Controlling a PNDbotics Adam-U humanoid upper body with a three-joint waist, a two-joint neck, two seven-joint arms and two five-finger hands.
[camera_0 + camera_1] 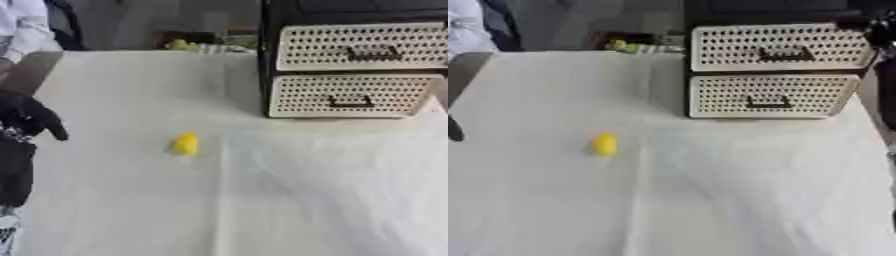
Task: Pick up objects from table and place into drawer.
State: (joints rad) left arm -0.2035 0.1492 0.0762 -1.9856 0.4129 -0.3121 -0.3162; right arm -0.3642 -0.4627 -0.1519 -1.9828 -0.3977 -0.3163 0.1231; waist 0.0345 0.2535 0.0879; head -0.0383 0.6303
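A small yellow object (185,144) lies on the white tablecloth (289,200), left of the middle. The drawer unit (267,60) stands at the back right with two perforated cream drawers, the upper drawer (363,46) and the lower drawer (350,96), both pushed in, each with a dark handle. My left hand (24,117) hangs at the left edge, well to the left of the yellow object and holding nothing that I can see. A dark shape that looks like my right hand (882,31) shows at the right edge, beside the upper drawer's right end.
Yellow-green items (188,45) lie at the table's far edge, left of the drawer unit. A dark strip (31,70) runs along the table's left side. A person in white (22,25) stands at the far left corner.
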